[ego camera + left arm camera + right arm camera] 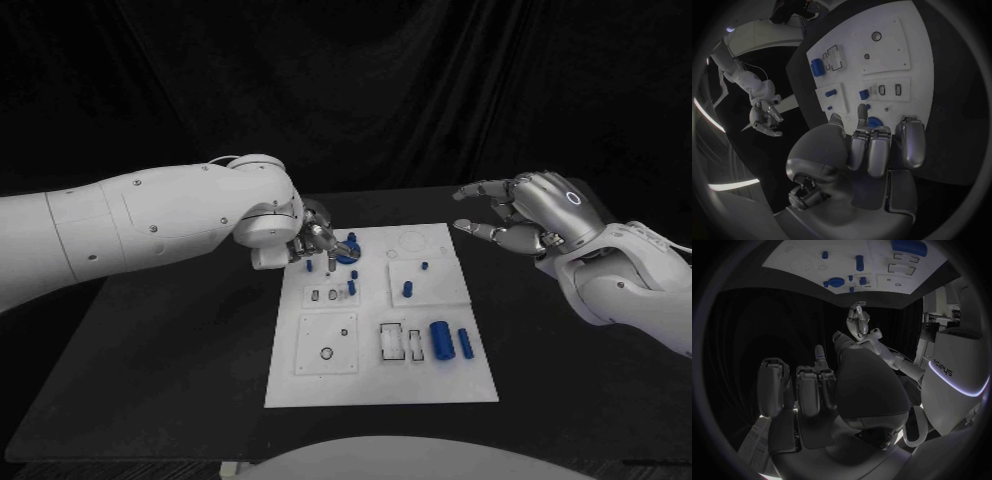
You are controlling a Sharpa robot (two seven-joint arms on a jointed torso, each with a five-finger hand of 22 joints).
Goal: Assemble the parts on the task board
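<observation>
Left hand: my left hand hovers unclenched, fingertips touching the round blue part on the task board.
Right hand: my right hand hangs spread, holding nothing, well apart from the round blue part.
Nearer: left.

Black table, dark pleated curtain hanging behind its far edge

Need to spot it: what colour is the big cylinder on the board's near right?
Blue cylinder, clearest in head view.
</observation>
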